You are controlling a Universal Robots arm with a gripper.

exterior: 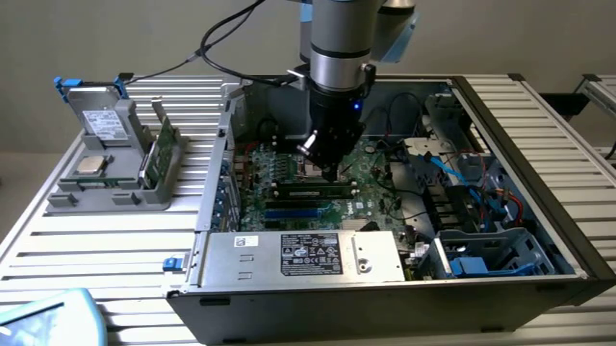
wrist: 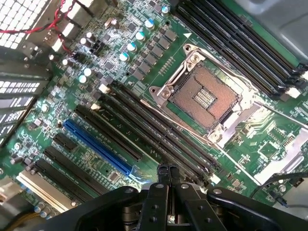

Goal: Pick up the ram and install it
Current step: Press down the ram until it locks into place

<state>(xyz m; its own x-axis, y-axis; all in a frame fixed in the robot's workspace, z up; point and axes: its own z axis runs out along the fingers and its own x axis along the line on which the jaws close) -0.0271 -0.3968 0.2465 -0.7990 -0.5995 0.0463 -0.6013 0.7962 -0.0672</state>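
The ram [exterior: 313, 192], a long narrow stick with dark chips, stands lengthwise in a black slot of the motherboard [exterior: 288, 169] inside the open computer case. My gripper [exterior: 334, 175] hangs straight down over the board, its tips just behind the stick's upper edge. Whether they touch it I cannot tell. In the wrist view my gripper [wrist: 166, 169] is shut, its fingers pressed together with nothing between them, over the row of black memory slots [wrist: 159, 134] beside the bare processor socket [wrist: 204, 94].
A grey holder [exterior: 115, 191] at the exterior view's left carries upright green sticks [exterior: 166, 148], a silver processor chip [exterior: 91, 164] and a drive. The case walls, the power supply [exterior: 308, 254], blue and red cables [exterior: 462, 173] and a blue expansion slot [wrist: 96, 147] crowd the board.
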